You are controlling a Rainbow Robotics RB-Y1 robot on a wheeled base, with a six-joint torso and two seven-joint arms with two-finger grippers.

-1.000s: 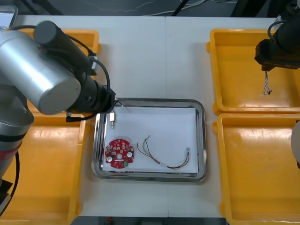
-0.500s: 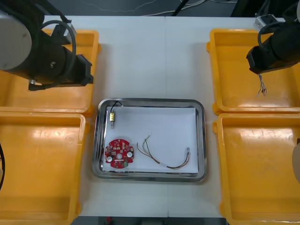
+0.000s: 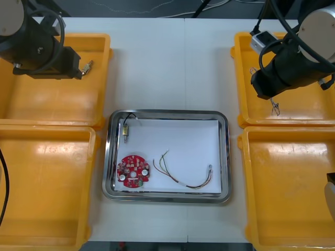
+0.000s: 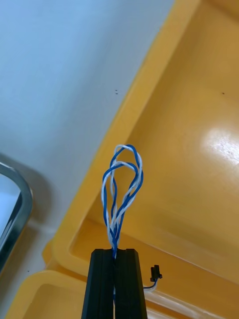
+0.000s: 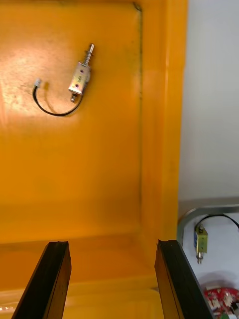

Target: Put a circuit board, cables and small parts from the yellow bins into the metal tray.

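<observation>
Circuit board point(image 3: 133, 170): in the metal tray point(image 3: 166, 197).
Right gripper point(image 4: 115, 255): fingers clamped on twisted cable point(image 4: 122, 189); I lose part behind them.
Left gripper point(image 5: 112, 244): fingers apart over yellow bin point(image 5: 99, 174).

L wrist view: circuit board point(image 5: 222, 300) cropped by edge.

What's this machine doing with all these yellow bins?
A two-armed robot is filling the metal tray. Its right gripper, shut on a blue and white cable, is above the far right bin. Its left gripper hangs open over the far left bin, where a small metal part lies. The tray already holds a red circuit board, a thin cable and a second metal part.
</observation>
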